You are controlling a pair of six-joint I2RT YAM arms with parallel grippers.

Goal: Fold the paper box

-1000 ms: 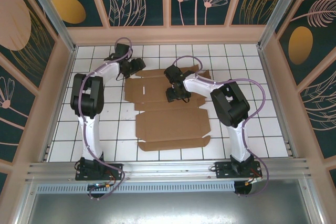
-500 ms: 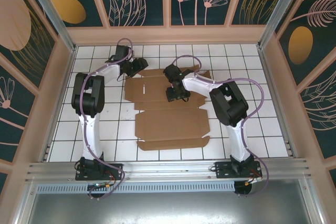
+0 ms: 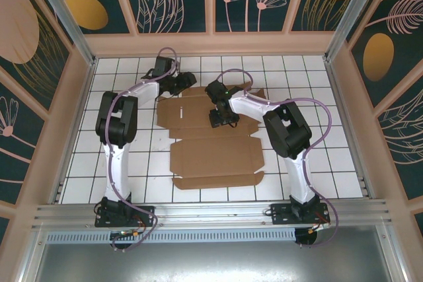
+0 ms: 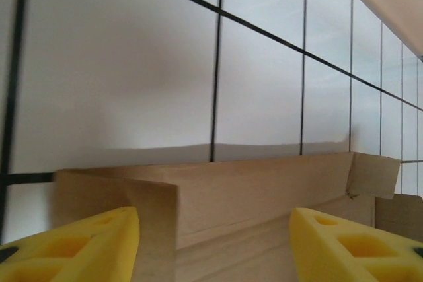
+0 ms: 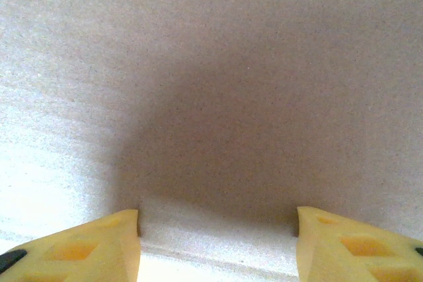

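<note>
Bright, even light; wrist views blur close up, with a soft shadow on the paper box (image 5: 218, 130).

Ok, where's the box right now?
In the top view the box lies mostly flat on the table, with the left gripper at its far-left edge and the right gripper over its far panel.

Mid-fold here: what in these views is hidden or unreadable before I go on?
- Top view: the left gripper and right gripper cover the parts of the paper box beneath them, so any contact is hidden.
- Left wrist view: the fingers are cut off by the bottom edge, and the box's lower part is unseen.
- Right wrist view: the box sits too close and in shadow, so which panel it is cannot be told.
</note>
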